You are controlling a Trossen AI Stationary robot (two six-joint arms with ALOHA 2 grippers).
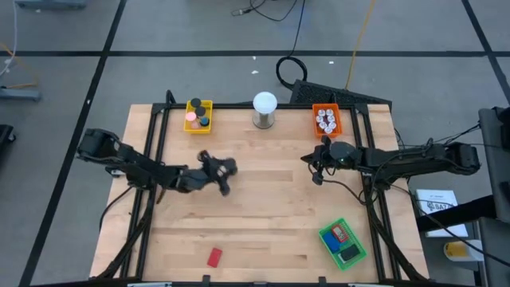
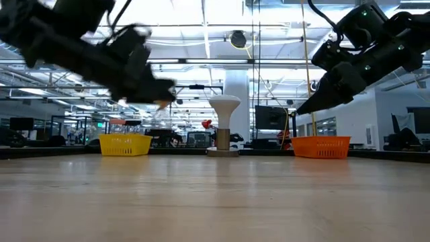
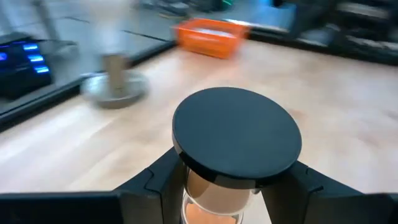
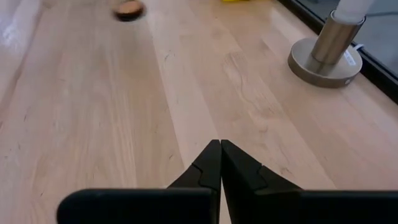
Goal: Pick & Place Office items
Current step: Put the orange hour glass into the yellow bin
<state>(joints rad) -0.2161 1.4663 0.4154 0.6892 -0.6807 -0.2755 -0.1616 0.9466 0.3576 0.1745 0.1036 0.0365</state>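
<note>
Left wrist view first: a black disc (image 3: 237, 136) fills the centre of the frame, pinched between the left gripper's (image 3: 230, 186) two fingers, a pinkish-orange body under its black top; the orange tray (image 3: 208, 36) sits at the upper middle. So the carry step is in hand, I'd say, and next comes a swing over a tray and a release. Right wrist view: right gripper (image 4: 220, 163) at lower centre, fingers pressed together, holding nothing; the metal base (image 4: 323, 59) at upper right. High view gives the layout the wrists can't: left gripper (image 1: 223, 174) left of centre, yellow tray (image 1: 199, 115) above it holding more round pieces, a red block (image 1: 214, 257) at the bottom, green tray (image 1: 343, 243) lower right. Low view shows both arms off the table (image 2: 215, 202).
</note>
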